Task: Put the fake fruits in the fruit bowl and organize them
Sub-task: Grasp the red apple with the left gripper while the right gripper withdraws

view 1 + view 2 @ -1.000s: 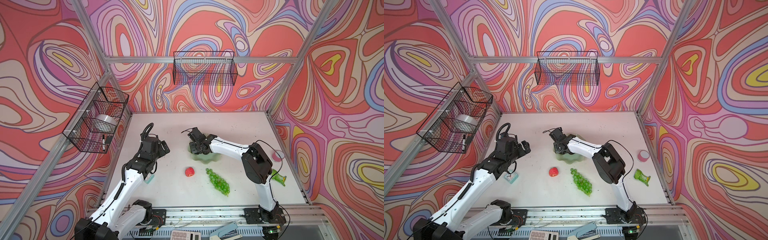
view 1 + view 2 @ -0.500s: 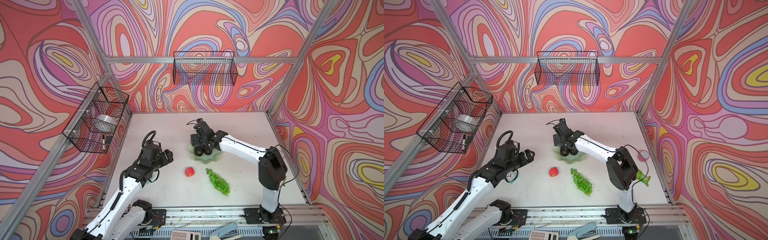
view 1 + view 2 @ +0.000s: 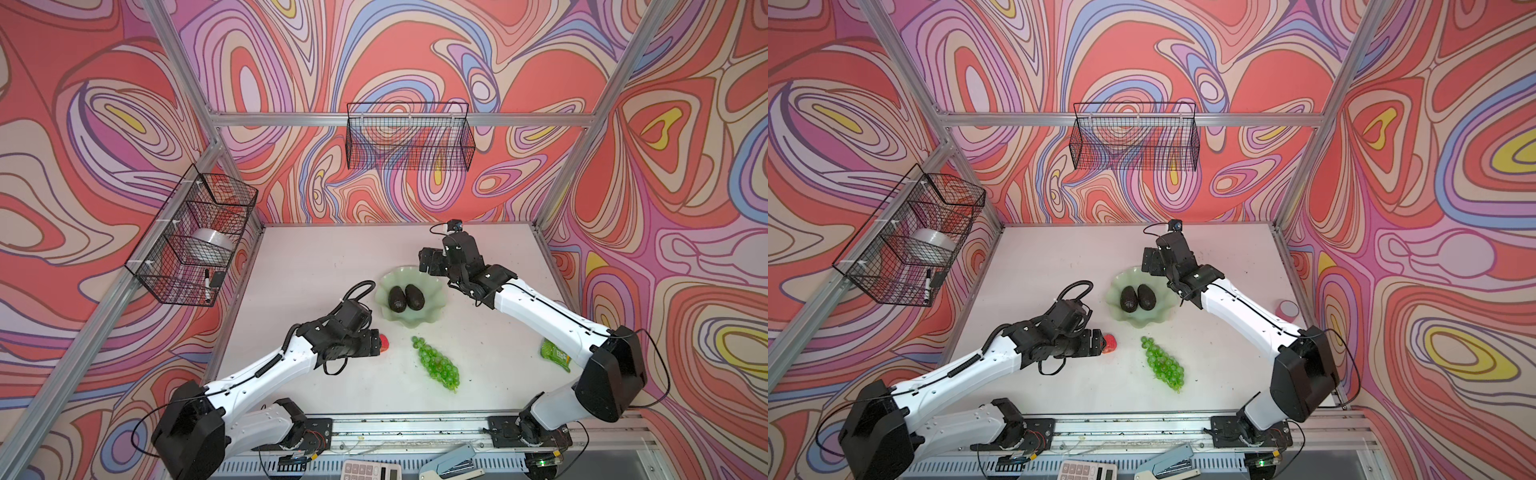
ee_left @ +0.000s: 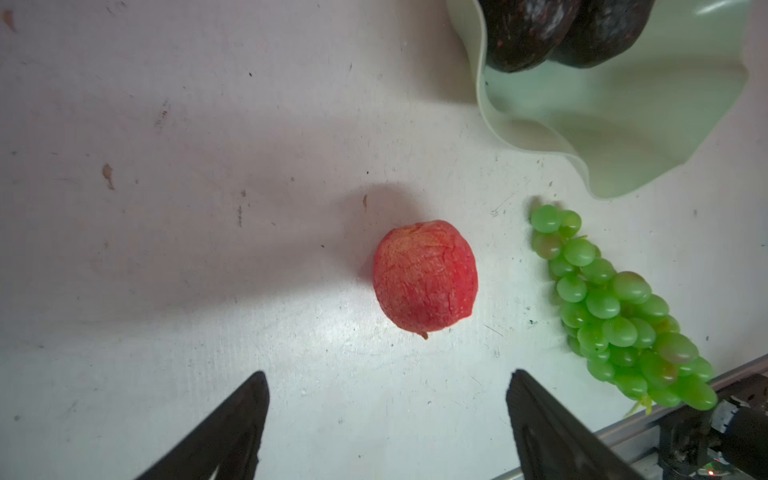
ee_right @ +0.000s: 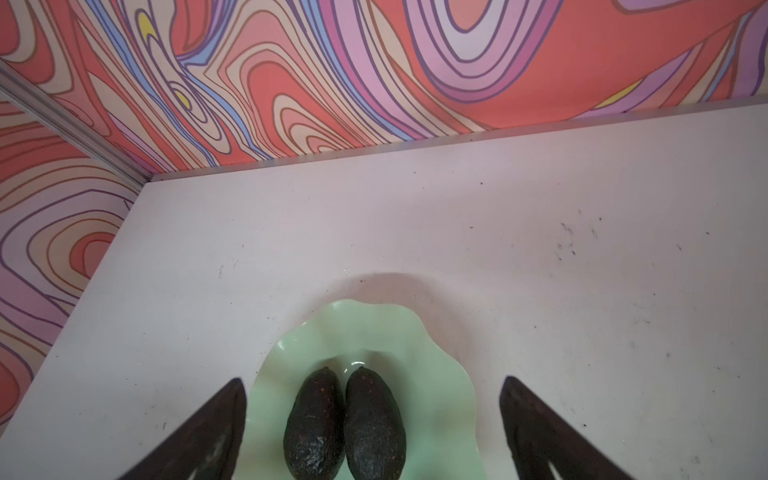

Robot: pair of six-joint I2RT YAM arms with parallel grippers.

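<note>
Our left gripper (image 4: 386, 374) hovers with jaws spread apart and empty, just left of the small red fruit (image 4: 424, 276) on the table (image 3: 316, 266). Our right gripper (image 5: 371, 379) hangs wide apart, empty, over the far edge of the fruit bowl (image 3: 428, 321), where two avocados (image 3: 397, 299) lie touching. We see the grapes (image 3: 436, 365) on the table, nearer than the bowl.

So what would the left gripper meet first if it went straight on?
Probably the small red rounded fruit, lying just ahead of the left gripper, roughly in line with its open jaws.
</note>
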